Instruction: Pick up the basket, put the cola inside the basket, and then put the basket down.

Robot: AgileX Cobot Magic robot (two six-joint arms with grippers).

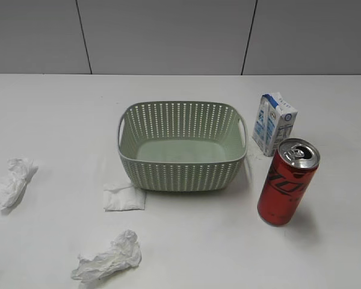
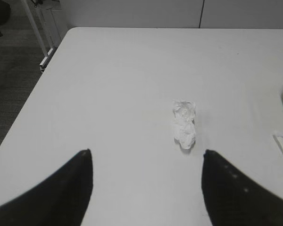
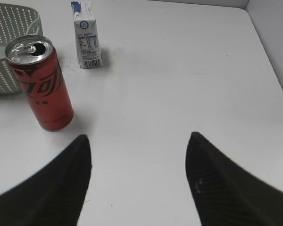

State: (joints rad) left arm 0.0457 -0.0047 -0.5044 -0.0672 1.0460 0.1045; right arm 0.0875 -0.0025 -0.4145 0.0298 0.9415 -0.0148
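1. The left claw (image 2: 146, 162) is hanging wide open and empty over the white desk (image 1: 48, 120), facing a crumpled tissue (image 2: 184, 123).
2. The basket (image 1: 182, 146) is sitting empty mid-desk; I'd say it wants gripping at a cut-out handle and lifting level.
3. The cola (image 1: 287, 182) is standing upright just right of it, near a milk carton (image 1: 274, 123).
4. The right claw (image 3: 139, 146) is gaping, holding nothing.
5. Grey wall panels are backing the desk.

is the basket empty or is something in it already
Empty: the basket shows only its bare floor, and the cola stands upright on the table outside it.
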